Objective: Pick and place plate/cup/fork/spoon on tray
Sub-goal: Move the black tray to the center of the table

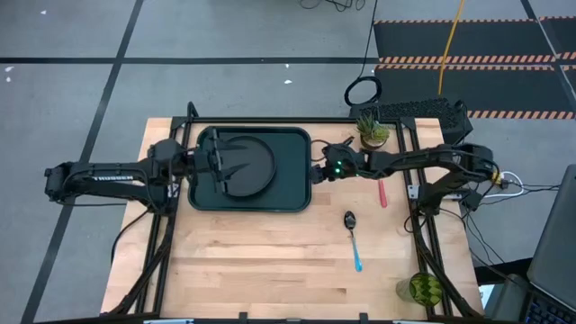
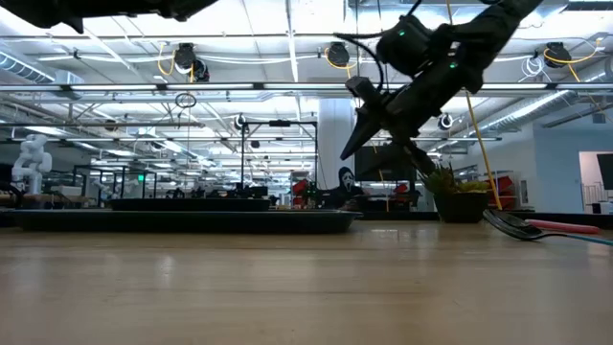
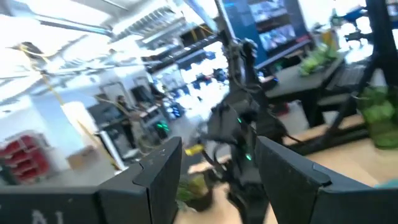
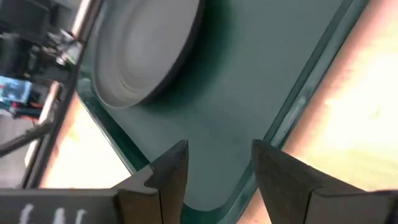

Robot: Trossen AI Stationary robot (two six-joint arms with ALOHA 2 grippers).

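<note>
Wood table [image 1: 270,261] w/ tray [image 1: 292,193] + plate [image 1: 256,162], both grippers [image 1: 317,171] spread, nothing pinched; industrial room behind.

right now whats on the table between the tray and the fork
Only the spoon, a little nearer the front, and the right gripper, jaws open, hanging at the tray edge. The high view shows this.
</note>
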